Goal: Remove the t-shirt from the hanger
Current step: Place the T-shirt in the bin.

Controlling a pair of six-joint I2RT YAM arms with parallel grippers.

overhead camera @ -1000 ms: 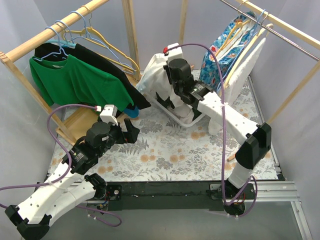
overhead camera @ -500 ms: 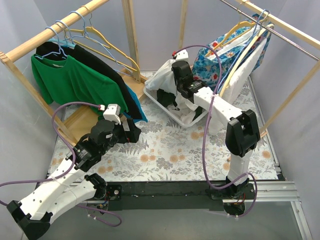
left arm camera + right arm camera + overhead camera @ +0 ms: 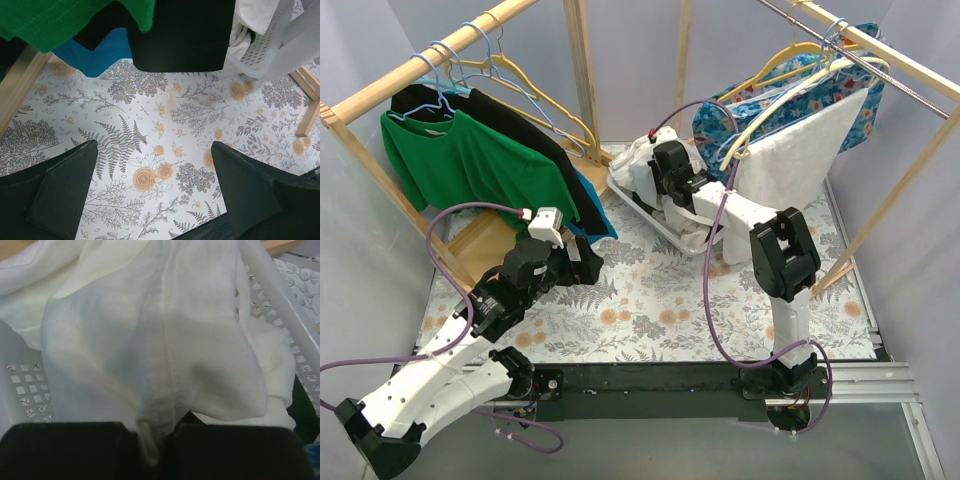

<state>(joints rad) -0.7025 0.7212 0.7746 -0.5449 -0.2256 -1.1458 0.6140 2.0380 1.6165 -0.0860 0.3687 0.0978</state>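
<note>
Right fingers (image 3: pixel 65 450) pinch white t-shirt (image 3: pixel 160 340); left fingers (image 3: pixel 65 195) wide.

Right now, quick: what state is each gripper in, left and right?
Left gripper: open, holding nothing.
Right gripper: closed on a fold of the white t-shirt, inside the laundry basket.

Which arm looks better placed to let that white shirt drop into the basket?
Right. Its pincer is shut on the white t-shirt, just over the basket. The left pincer stands open above the flowered tablecloth, holding nothing.
</note>
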